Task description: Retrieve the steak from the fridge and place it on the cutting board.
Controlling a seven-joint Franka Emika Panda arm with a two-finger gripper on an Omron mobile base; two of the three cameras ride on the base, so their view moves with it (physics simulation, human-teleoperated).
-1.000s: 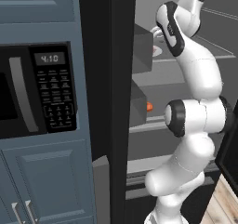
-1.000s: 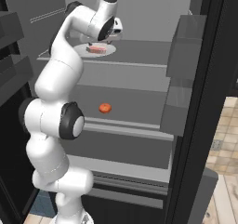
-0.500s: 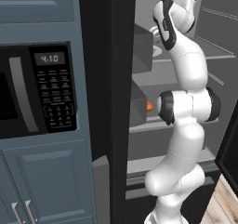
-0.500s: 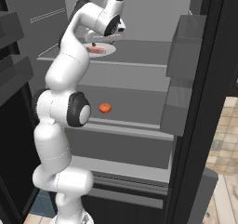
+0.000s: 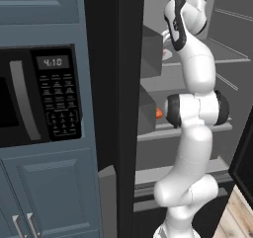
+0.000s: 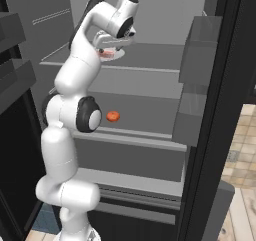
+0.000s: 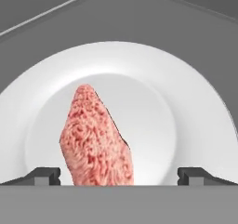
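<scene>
Arm reaching into the tall black fridge (image 6: 220,85).
Wide-open gripper (image 7: 118,174) poised over the flat pinkish-red steak (image 7: 95,137) on a round white plate (image 7: 195,121).

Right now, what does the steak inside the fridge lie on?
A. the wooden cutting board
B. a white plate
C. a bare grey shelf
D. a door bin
B. In the hand view the steak lies on a round white plate, which sits on a grey fridge shelf, with the open claw just above it.
</scene>
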